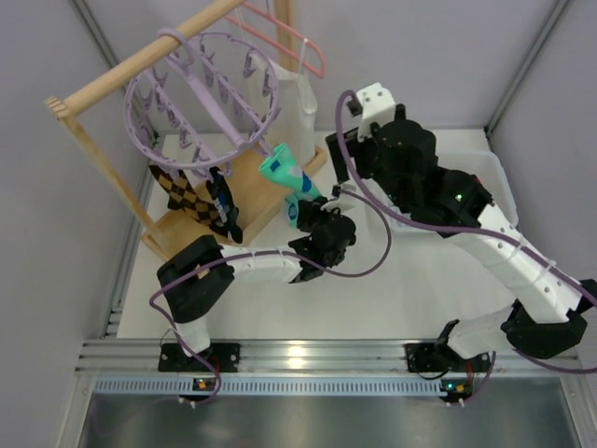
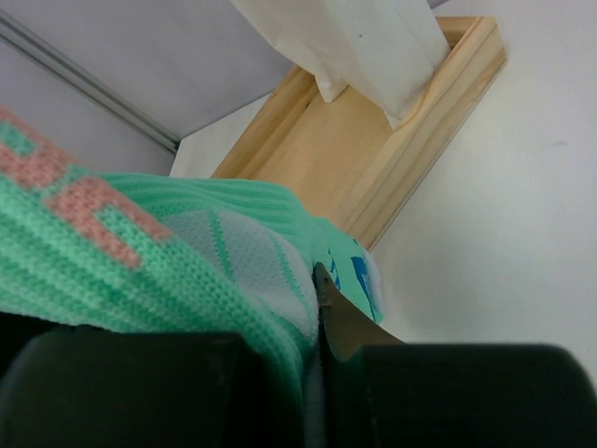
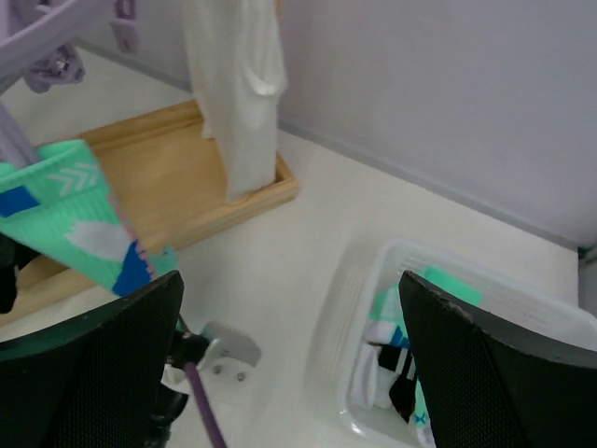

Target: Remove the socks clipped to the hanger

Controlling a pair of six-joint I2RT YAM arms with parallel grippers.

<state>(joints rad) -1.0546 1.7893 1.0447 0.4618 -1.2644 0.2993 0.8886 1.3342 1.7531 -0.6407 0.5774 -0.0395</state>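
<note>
The lavender round hanger (image 1: 201,89) hangs by its hook from the wooden rail. A mint-green sock (image 1: 287,175) still hangs from one of its clips, and my left gripper (image 1: 300,213) is shut on its lower end; the knit fills the left wrist view (image 2: 187,252). A brown checked sock (image 1: 191,198) and a black sock (image 1: 224,207) hang from clips at the ring's low side. My right gripper (image 3: 291,373) is open and empty, held high above the table right of the rack. The mint sock also shows in the right wrist view (image 3: 70,219).
The wooden rack has a rail (image 1: 140,58) and a base tray (image 1: 252,201). A white cloth (image 1: 297,103) on a pink coat hanger (image 1: 289,37) hangs behind. A white basket (image 3: 466,289) at the right holds several socks.
</note>
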